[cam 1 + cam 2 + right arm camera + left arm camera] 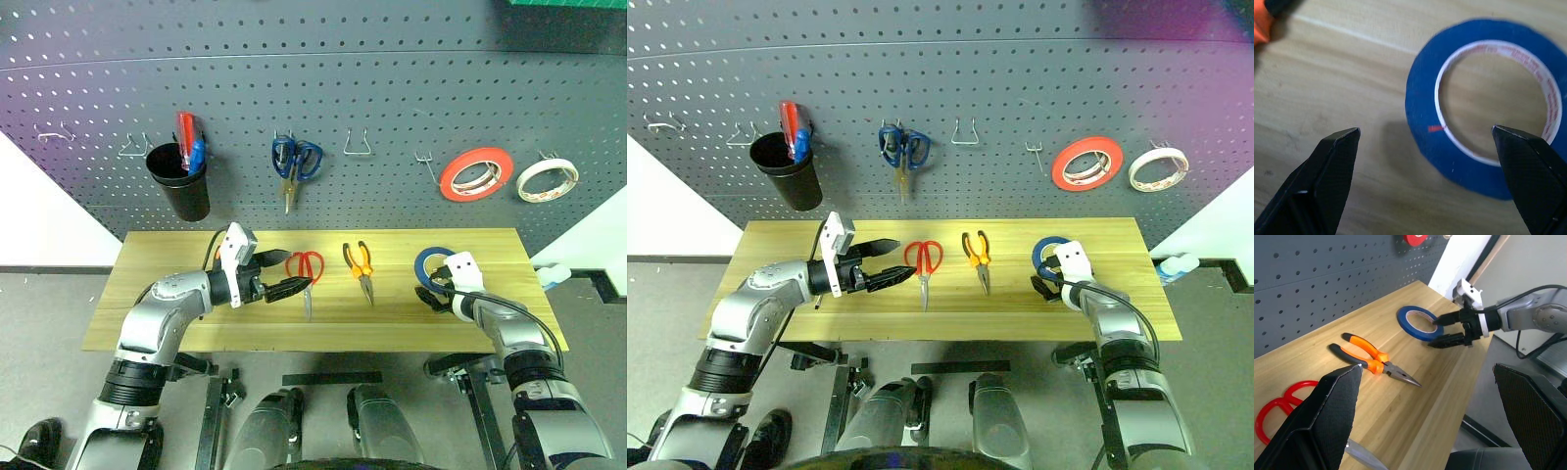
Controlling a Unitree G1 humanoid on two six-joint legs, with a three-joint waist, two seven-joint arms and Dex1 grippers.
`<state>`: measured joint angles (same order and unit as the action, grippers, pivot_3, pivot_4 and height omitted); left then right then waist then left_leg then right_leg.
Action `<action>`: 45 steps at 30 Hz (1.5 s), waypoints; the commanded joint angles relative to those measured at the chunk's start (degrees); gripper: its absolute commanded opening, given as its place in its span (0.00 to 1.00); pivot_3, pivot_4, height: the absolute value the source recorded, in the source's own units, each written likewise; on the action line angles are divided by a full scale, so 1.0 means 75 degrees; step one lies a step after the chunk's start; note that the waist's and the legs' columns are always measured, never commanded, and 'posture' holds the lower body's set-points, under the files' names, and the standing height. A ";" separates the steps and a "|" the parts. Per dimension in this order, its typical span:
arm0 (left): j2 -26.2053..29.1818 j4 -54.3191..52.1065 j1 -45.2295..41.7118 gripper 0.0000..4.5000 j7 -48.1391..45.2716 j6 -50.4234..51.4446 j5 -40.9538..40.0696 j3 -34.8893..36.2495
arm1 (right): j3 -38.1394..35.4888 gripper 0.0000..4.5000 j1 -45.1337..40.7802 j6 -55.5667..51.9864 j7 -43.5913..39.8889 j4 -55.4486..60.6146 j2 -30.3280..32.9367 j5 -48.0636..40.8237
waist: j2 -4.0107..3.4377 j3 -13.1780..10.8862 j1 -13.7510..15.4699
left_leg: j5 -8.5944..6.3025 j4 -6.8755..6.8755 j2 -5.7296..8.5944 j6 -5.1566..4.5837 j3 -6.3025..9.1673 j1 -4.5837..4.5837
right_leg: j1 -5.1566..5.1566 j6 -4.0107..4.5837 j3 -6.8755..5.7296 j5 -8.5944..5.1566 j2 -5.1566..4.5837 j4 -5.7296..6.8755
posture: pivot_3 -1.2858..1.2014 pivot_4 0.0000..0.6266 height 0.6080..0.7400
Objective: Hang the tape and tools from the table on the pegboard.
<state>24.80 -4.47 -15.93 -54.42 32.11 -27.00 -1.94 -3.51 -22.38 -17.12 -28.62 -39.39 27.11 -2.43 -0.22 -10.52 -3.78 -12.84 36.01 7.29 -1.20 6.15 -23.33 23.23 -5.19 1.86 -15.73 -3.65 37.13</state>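
Flat blue ring-shaped roll of tape (1484, 107) lies flat on the light wood-grain table (470, 323), at 3 o'clock from the orange-and-black-handled pliers (360, 266). Right gripper (432, 293) hovers just above it, fingers spread wide, holding nothing. Left gripper (290, 273) also spread and empty, beside the red-handled scissors (306, 272).

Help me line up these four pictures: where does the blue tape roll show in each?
Left eye: blue tape flat on the table's right part, just beyond the right gripper.
Right eye: same spot.
Left wrist: far along the table, before the right gripper.
Right wrist: close ahead.
Shared landmark: orange-handled pliers, on the tape's left.
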 commanded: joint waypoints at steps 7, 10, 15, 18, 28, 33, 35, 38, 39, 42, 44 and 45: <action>0.0041 -0.0437 0.0126 1.00 0.0192 -0.0015 -0.0196 0.0139 | 0.0084 0.73 -0.0482 0.0131 -0.0051 -0.0535 0.0047 0.0113 | 0.0001 -0.0005 0.0002 | 0.0000 -0.0002 0.0000 0.0000 0.0000 0.0000 | 0.0000 0.0000 -0.0001 0.0000 0.0000 -0.0002 | 0.48 0.32 1.00; 0.0086 -0.0544 0.0206 1.00 0.0226 0.0028 -0.0243 0.0186 | 0.0129 0.60 -0.0545 0.0226 -0.0006 -0.0678 0.0026 0.0192 | 0.0003 -0.0006 0.0030 | 0.0000 -0.0002 0.0000 0.0000 0.0000 0.0000 | 0.0000 0.0000 -0.0001 0.0000 0.0000 -0.0001 | 0.49 0.31 1.00; 0.0154 -0.0647 0.0258 1.00 0.0314 0.0085 -0.0323 0.0245 | 0.0211 0.60 -0.0647 0.0323 0.0167 -0.0913 0.0022 0.0343 | 0.0003 -0.0006 0.0104 | 0.0001 -0.0001 0.0000 0.0002 -0.0001 0.0000 | 0.0001 0.0001 -0.0001 0.0000 0.0000 0.0000 | 0.49 0.31 1.00; 0.0262 -0.0712 0.0294 1.00 0.0224 0.0176 -0.0378 0.0213 | 0.0258 0.60 -0.0676 0.0309 0.0142 -0.0973 0.0034 0.0398 | 0.0003 -0.0006 0.0162 | 0.0001 -0.0002 0.0000 0.0002 0.0000 0.0000 | 0.0002 0.0001 -0.0001 0.0001 0.0000 -0.0001 | 0.49 0.31 1.00; 0.0817 -0.0634 0.0056 1.00 -0.0542 -0.0368 -0.0258 0.0204 | 0.0263 0.60 -0.0808 -0.0109 -0.0044 -0.1178 -0.0020 0.0352 | 0.0003 -0.0006 0.0173 | 0.0001 -0.0002 0.0000 0.0004 0.0000 -0.0001 | 0.0002 0.0002 -0.0001 0.0000 0.0000 -0.0003 | 0.49 0.30 1.00; 0.1077 -0.1259 0.0180 1.00 -0.1058 -0.0279 -0.0701 0.0218 | 0.0280 0.60 -0.0837 -0.0170 -0.0005 -0.1257 -0.0076 0.0386 | 0.0004 -0.0006 0.0170 | 0.0000 -0.0005 0.0000 0.0004 0.0000 -0.0001 | 0.0001 0.0003 -0.0001 0.0000 0.0000 -0.0007 | 0.49 0.30 1.00; 0.1199 -0.1386 0.0219 1.00 -0.1180 -0.0270 -0.0746 0.0205 | 0.0305 0.60 -0.0837 -0.0169 -0.0050 -0.1240 -0.0065 0.0399 | 0.0005 -0.0007 0.0168 | 0.0001 -0.0007 0.0000 0.0004 0.0000 -0.0001 | 0.0001 0.0003 -0.0001 0.0000 0.0000 -0.0009 | 0.49 0.31 1.00; 0.1302 -0.1417 0.0237 1.00 -0.1234 -0.0183 -0.0869 0.0254 | 0.0292 0.47 -0.0831 -0.0203 -0.0075 -0.1299 -0.0050 0.0396 | 0.0005 -0.0007 0.0169 | 0.0001 -0.0007 -0.0002 0.0005 0.0000 0.0000 | 0.0001 0.0005 -0.0002 0.0000 0.0001 -0.0006 | 0.49 0.31 1.00; 0.1318 -0.1407 0.0234 1.00 -0.1235 -0.0169 -0.0904 0.0271 | 0.0295 0.40 -0.0832 -0.0208 -0.0080 -0.1304 -0.0046 0.0403 | 0.0005 -0.0007 0.0170 | 0.0001 -0.0006 -0.0003 0.0005 0.0000 0.0000 | 0.0001 0.0007 -0.0002 0.0000 0.0001 -0.0006 | 0.49 0.31 1.00; 0.1343 -0.1419 0.0241 1.00 -0.1202 -0.0168 -0.0954 0.0286 | 0.0311 0.18 -0.0817 -0.0224 -0.0093 -0.1267 -0.0027 0.0429 | 0.0009 -0.0009 0.0169 | 0.0001 -0.0004 -0.0003 0.0005 0.0000 -0.0001 | -0.0001 0.0008 -0.0002 0.0000 0.0001 -0.0008 | 0.49 0.31 1.00; 0.1343 -0.1440 0.0256 1.00 -0.1172 -0.0151 -0.0997 0.0288 | 0.0341 0.15 -0.0804 -0.0199 -0.0139 -0.1237 -0.0015 0.0452 | 0.0011 -0.0010 0.0169 | 0.0001 -0.0004 -0.0003 0.0005 0.0000 0.0000 | -0.0001 0.0008 -0.0002 0.0000 0.0001 -0.0008 | 0.49 0.31 1.00; 0.1359 -0.1438 0.0261 1.00 -0.1175 -0.0171 -0.0969 0.0270 | 0.0307 0.15 -0.0804 -0.0192 -0.0129 -0.1238 -0.0029 0.0423 | 0.0012 -0.0011 0.0169 | 0.0001 -0.0005 -0.0002 0.0005 0.0001 -0.0001 | -0.0001 0.0008 -0.0002 0.0000 0.0001 -0.0009 | 0.49 0.32 1.00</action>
<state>34.23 -13.52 -14.11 -63.32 31.04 -33.22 -1.05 -1.24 -28.51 -18.25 -29.32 -48.07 26.92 0.89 -0.13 -10.60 -2.51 -12.83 35.97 7.28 -1.16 6.15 -23.33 23.23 -5.13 1.84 -15.74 -3.64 37.07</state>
